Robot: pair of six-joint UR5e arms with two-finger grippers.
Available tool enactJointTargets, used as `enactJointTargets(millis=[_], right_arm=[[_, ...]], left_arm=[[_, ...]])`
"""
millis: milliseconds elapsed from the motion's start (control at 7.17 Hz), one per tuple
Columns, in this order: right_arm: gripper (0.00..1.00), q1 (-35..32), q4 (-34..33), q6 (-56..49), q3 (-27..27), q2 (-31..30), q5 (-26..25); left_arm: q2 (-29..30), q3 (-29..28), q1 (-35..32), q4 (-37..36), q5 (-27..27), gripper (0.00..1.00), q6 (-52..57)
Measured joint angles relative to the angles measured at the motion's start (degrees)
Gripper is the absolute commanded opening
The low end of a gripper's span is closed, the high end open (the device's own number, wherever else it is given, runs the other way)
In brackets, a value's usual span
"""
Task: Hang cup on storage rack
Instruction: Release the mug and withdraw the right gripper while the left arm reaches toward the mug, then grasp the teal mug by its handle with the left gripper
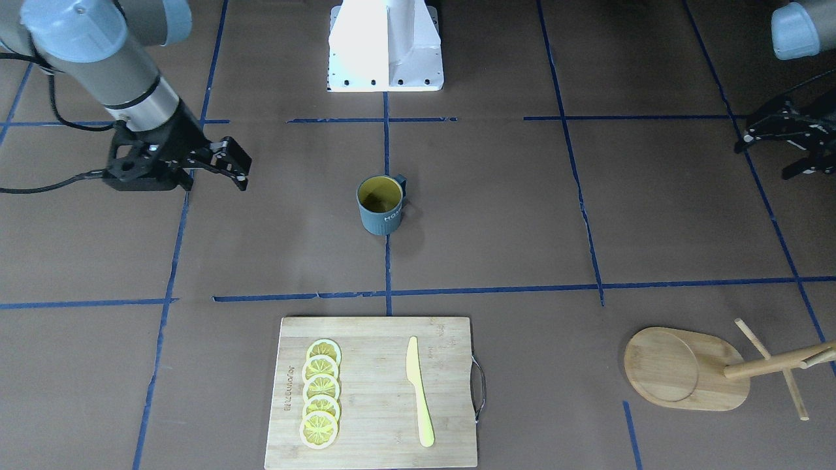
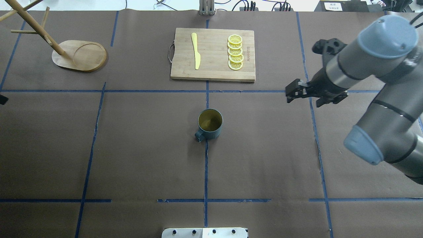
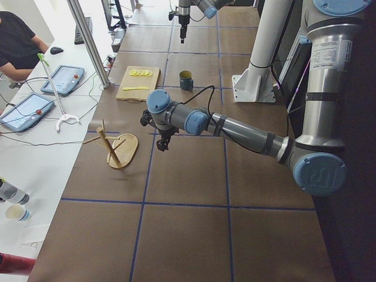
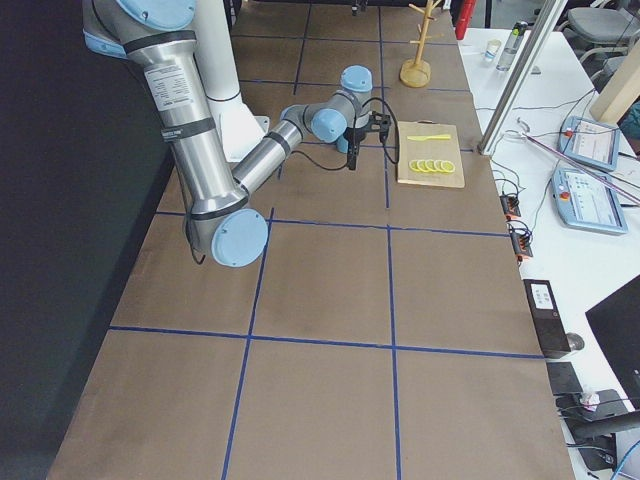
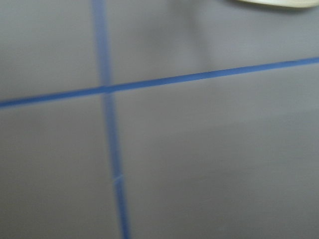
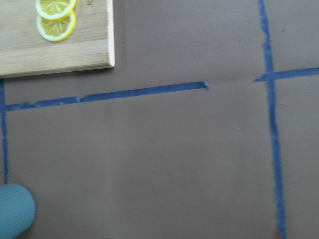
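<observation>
The cup is a dark grey-blue ribbed mug with a yellow inside. It stands upright at the table's middle, also in the overhead view, with its handle toward the robot. The storage rack, a light wooden mug tree with an oval base, stands at the far corner on my left side. My right gripper is open and empty, above the table well to the right of the cup. My left gripper looks open and empty, near the table's left edge, nearer the robot than the rack. The cup's side shows in the right wrist view.
A bamboo cutting board with several lemon slices and a yellow knife lies at the far middle. Blue tape lines cross the brown table. The robot's white base stands at the near edge.
</observation>
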State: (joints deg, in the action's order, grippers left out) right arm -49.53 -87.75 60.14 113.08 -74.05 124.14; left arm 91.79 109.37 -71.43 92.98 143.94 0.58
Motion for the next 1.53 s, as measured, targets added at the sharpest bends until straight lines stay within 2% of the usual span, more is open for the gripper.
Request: enactJointTargets(millis=[279, 558, 837, 1115, 1534], right_arm=[[1.0, -8.19, 0.03, -13.78, 0.55, -8.46, 4.25], [1.0, -13.7, 0.03, -21.36, -0.01, -14.32, 4.94], [1.0, -17.65, -0.02, -27.88, -2.95, -16.09, 5.21], [1.0, -22.26, -0.17, -34.85, -6.47, -17.39, 6.03], [1.0, -27.34, 0.03, -36.82, -8.97, -19.73, 7.6]], left_arm=[[5.39, 2.26, 9.36, 7.42, -7.88, 0.98, -10.73], [11.99, -3.99, 17.74, 20.83, -15.21, 1.0, -20.74], [15.51, -10.31, 24.71, 36.07, -22.42, 1.0, -23.48], [17.25, -14.02, 30.1, 48.82, -29.14, 1.0, -26.48], [19.57, -18.33, 43.41, 65.42, -50.0, 0.97, -31.31]])
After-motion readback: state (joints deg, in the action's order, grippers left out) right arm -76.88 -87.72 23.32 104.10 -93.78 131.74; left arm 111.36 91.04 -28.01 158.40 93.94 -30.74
